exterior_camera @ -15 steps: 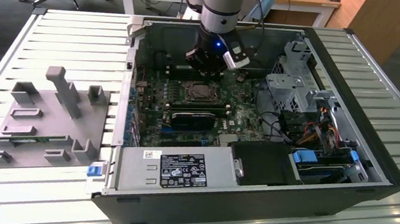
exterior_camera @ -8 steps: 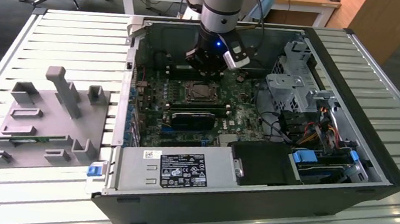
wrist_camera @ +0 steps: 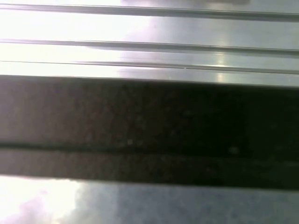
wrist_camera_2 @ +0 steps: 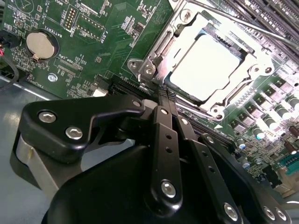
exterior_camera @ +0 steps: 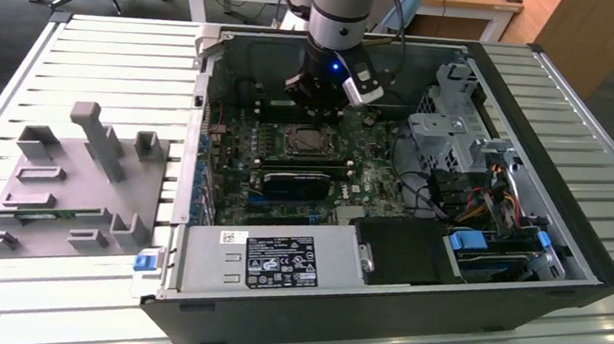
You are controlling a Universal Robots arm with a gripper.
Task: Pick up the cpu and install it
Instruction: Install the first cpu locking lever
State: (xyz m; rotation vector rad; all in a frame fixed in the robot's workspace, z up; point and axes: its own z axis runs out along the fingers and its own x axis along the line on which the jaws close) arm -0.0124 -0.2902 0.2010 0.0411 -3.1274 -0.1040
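The flat square cpu with a shiny silver-grey metal top [wrist_camera_2: 205,67] sits in the green motherboard's metal-framed socket [wrist_camera_2: 254,70]; the black end effector [wrist_camera_2: 164,97], fingers pressed together and empty, hovers just beside it.

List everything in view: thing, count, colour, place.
cpu: one, silver, seated in the socket frame on the motherboard.
motherboard: one, green, inside the case.
case: one, black, open, lying on the table.
power supply: one, grey, at the case's near edge.
coin cell: one, silver, on the motherboard.
fixture: one, grey, on the table at the exterior view's left of the case.
table: one, slatted, silver.
gripper: one, black, fingers together, just short of the socket.
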